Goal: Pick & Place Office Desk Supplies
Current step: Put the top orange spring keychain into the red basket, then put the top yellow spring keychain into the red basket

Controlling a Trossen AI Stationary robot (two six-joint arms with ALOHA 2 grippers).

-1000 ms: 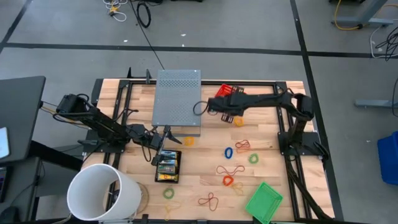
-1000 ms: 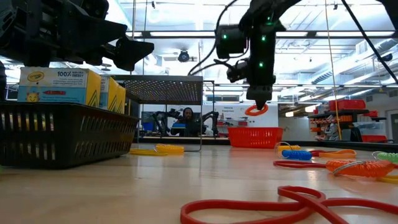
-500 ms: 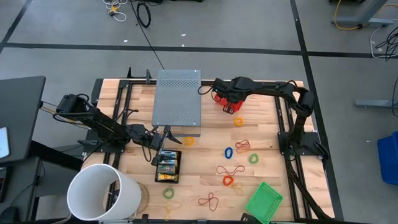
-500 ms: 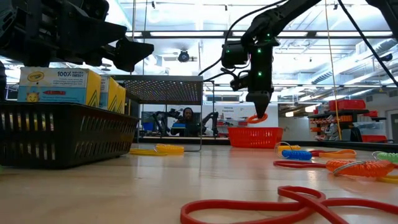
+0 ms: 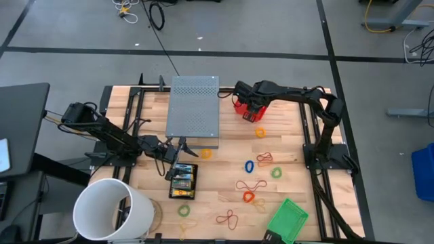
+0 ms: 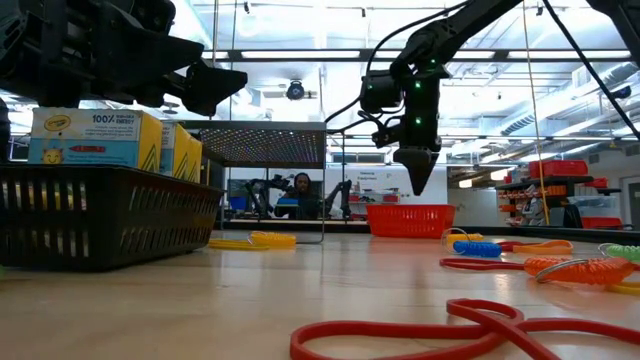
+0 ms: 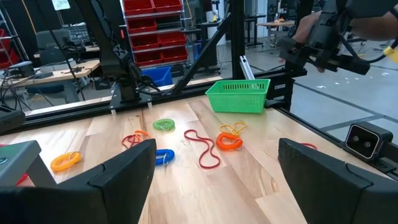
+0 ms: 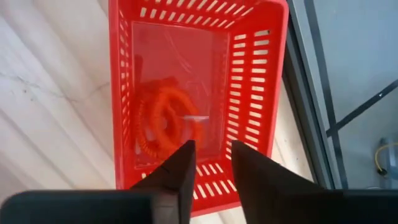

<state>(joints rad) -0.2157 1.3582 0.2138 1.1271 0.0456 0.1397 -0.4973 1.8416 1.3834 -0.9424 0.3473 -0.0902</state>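
High view: the right gripper (image 5: 252, 112) hangs over the red basket (image 5: 245, 102) at the far side of the bench (image 5: 291, 146), just right of a grey perforated box (image 5: 194, 108); the right wrist view looks straight down into that basket (image 8: 249, 74), where an orange coiled band (image 8: 163, 121) lies on the floor, and the gripper (image 8: 208, 163) shows its two dark fingers a little apart with nothing between them; in the low view the same gripper (image 6: 416, 178) points down above the basket (image 6: 410, 218), clear of its rim. The left gripper (image 5: 178, 150) waits near the bench's middle, just above a black basket (image 5: 183, 181) that holds yellow-and-green boxes (image 6: 95, 138); the left wrist view shows its fingers (image 7: 118, 180) spread wide and empty. More bands lie loose on the bench, right of the black basket: an orange one (image 5: 260, 133) near the red basket, a blue one (image 5: 249, 165), a red one (image 5: 264, 158), a green one (image 5: 276, 173), a long red loop (image 5: 251, 184), an orange-red one (image 5: 248, 197), and another red loop (image 5: 227, 217) nearer the front edge; a yellow band (image 5: 205, 154) lies just below the grey box, a green one (image 5: 184, 211) below the black basket. A green basket (image 5: 287, 219) sits tilted at the front right; a white bucket (image 5: 112, 210) stands at the front left corner. In the low view a person (image 6: 300, 196) shows far back in the room.
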